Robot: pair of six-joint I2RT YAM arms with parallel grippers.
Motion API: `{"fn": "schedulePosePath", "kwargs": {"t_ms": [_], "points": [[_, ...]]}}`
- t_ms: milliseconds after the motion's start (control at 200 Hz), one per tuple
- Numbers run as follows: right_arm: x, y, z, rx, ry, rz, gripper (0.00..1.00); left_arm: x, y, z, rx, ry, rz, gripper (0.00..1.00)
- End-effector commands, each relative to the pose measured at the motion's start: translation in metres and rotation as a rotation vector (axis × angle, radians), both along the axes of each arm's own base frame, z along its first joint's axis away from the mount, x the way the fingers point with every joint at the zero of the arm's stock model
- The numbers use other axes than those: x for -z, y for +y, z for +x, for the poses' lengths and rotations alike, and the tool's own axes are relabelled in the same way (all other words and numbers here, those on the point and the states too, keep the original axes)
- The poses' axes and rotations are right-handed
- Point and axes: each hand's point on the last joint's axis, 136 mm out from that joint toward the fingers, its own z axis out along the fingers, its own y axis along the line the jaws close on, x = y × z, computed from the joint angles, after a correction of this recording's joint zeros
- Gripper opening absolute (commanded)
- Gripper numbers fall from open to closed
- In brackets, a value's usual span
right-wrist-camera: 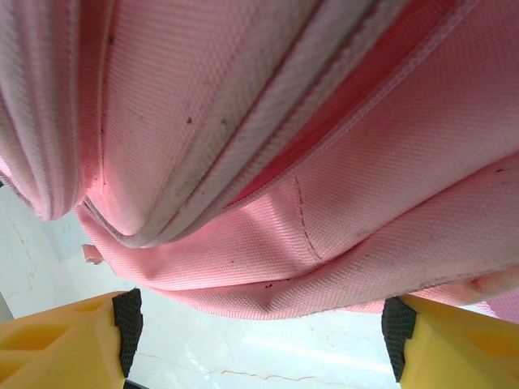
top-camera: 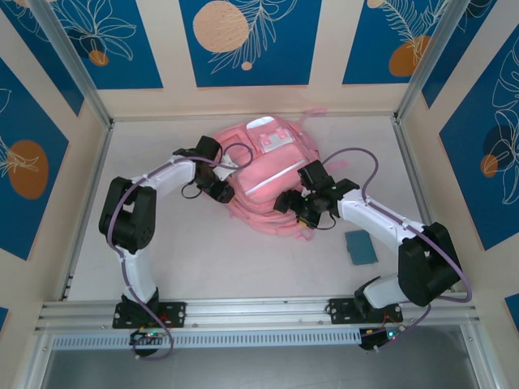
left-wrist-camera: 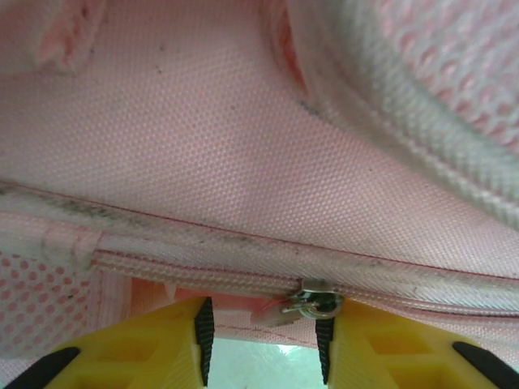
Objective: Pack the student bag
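The student bag [top-camera: 263, 166], a soft pink backpack with a white patch, lies in the middle of the table. My left gripper [top-camera: 220, 188] is at its left side. In the left wrist view the bag's fabric [left-wrist-camera: 211, 138] is close in front. A white zipper line [left-wrist-camera: 186, 266] crosses it, and the metal zipper pull [left-wrist-camera: 312, 304] hangs between the jaws, against the right pad [left-wrist-camera: 324, 340]. My left gripper [left-wrist-camera: 263, 336] still has a clear gap. My right gripper [top-camera: 293, 207] is at the bag's near right edge. It [right-wrist-camera: 262, 340] stands wide open, with a fold of the bag [right-wrist-camera: 308, 267] just above the gap.
A small teal flat object [top-camera: 359, 246] lies on the table right of the bag, near my right forearm. Bare white tabletop [top-camera: 211, 259] stretches in front of the bag. Walls with metal posts close in the table on three sides.
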Motion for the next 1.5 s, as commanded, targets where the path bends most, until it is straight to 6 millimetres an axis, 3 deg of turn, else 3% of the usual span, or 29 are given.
{"fn": "schedulePosePath", "kwargs": {"t_ms": [0,205,325,440,665,925,1190,1495], "points": [[-0.003,0.001,0.002,0.011,0.003,-0.009,0.80,-0.005,-0.001,0.001,0.030,-0.012,0.020,0.32],[-0.004,0.000,0.002,0.011,0.001,-0.013,0.80,-0.006,-0.005,0.006,0.035,-0.028,0.017,0.27],[-0.004,-0.001,0.002,0.012,0.001,-0.014,0.80,-0.004,-0.006,0.008,0.038,-0.037,0.026,0.38],[-0.004,0.000,0.002,0.010,0.000,-0.014,0.80,-0.003,-0.008,0.009,0.039,-0.038,0.026,0.40],[-0.002,-0.001,0.002,0.010,0.003,-0.018,0.80,-0.003,-0.016,0.010,0.047,-0.041,0.001,0.25],[0.001,-0.002,0.001,0.014,0.008,-0.021,0.80,-0.006,-0.015,0.001,0.048,-0.042,0.010,0.00],[0.007,-0.002,-0.001,0.018,0.024,-0.017,0.80,-0.013,-0.016,-0.018,0.027,-0.037,-0.028,0.00],[0.010,0.001,-0.003,0.018,0.031,0.001,0.80,-0.021,-0.037,-0.046,0.039,-0.020,-0.106,0.00]]}}
